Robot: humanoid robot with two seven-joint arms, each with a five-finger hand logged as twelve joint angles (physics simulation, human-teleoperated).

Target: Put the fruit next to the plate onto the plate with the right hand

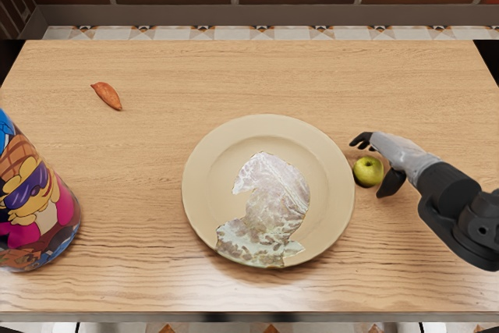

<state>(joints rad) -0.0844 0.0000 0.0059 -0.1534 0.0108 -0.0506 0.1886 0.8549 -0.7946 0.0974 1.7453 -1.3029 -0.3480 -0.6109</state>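
Our right hand (390, 157), fingers spread, brackets the small green apple (368, 171) beside the round beige plate (204, 154); next we must close and lift it.

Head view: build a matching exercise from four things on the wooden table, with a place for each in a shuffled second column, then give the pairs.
Things:
1. small green apple
2. orange pointed vegetable
3. colourful cartoon-printed container
4. round tan plate

Places:
A. at the wooden table left edge, partly cut off by the picture
B. middle of the table, with a pale mottled patch on it
C. far left area, lying alone
D. just right of the plate, next to the open right hand

Pairs: 1-D, 2-C, 3-A, 4-B.
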